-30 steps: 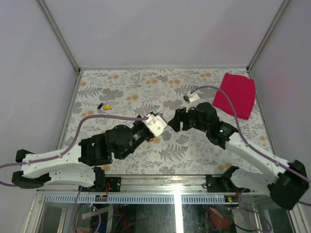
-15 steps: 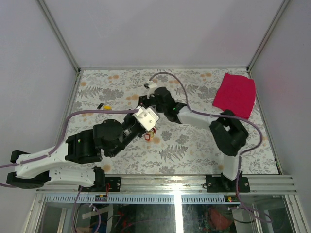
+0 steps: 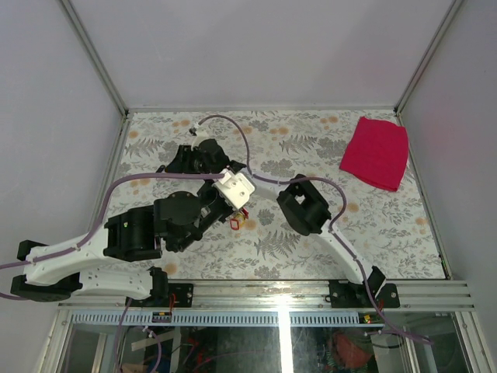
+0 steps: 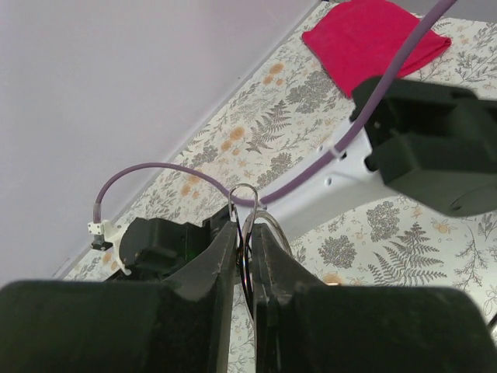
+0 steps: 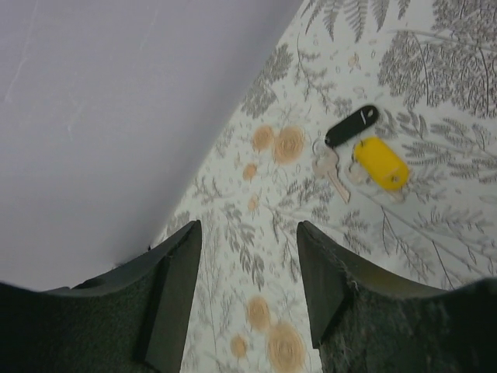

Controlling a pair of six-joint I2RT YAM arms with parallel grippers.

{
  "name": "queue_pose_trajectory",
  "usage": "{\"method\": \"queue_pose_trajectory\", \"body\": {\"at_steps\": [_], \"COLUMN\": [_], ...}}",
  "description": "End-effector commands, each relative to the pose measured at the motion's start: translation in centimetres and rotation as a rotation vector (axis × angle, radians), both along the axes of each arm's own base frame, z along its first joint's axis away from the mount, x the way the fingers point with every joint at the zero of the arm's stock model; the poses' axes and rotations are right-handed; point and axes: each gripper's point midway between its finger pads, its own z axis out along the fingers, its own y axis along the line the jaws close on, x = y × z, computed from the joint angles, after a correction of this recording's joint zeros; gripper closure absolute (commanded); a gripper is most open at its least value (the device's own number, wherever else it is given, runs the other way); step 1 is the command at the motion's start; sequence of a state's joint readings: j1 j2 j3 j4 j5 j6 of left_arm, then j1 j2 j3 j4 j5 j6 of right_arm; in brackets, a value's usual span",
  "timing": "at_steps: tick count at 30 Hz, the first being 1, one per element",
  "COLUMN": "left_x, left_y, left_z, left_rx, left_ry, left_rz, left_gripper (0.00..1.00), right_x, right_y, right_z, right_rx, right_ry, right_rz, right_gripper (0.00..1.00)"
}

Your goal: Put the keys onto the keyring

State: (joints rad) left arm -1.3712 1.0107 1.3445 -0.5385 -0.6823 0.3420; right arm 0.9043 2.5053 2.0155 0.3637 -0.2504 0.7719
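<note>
My left gripper is shut on the keyring, thin silver wire loops that stick out past the fingertips. In the top view a red and a yellow key hang under that gripper at mid-table. My right gripper stands open and empty above the floral table near the left wall. Ahead of it lie a black-headed key, a yellow-headed key and a bare metal key. In the top view the right gripper covers those keys.
A red cloth lies at the back right corner. The right arm's forearm and purple cable stretch across the table just behind the left wrist. The left wall stands close beside the right gripper.
The right arm has swung from the table's middle to the far left, over the loose keys, and its jaws have narrowed a little. The left gripper has drawn slightly back, still gripping the keyring.
</note>
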Motion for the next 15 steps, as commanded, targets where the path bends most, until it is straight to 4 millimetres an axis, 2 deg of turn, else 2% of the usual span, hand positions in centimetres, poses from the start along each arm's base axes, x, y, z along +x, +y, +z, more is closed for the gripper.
{"method": "queue_pose_trajectory", "body": {"at_steps": [1, 7, 15], "left_x": [0.3, 0.3, 0.2], "left_y": [0.7, 0.4, 0.6], "left_z": [2.0, 1.7, 1.5], "left_rx": [-0.08, -0.081, -0.084], "left_ry": [0.003, 0.011, 0.018], "left_rz": [0.04, 0.035, 0.041], "left_gripper": [1.0, 1.0, 1.0], "right_x": [2.4, 4.2, 5.8], "right_y": [2.8, 4.6, 4.6], "right_z": [1.3, -0.2, -3.6], "right_rx": [0.1, 0.158, 0.188], "right_ry": [-0.003, 0.033, 0.119], "right_rz": [-0.136, -0.27, -0.456], "right_gripper": [0.41, 0.4, 0.4]}}
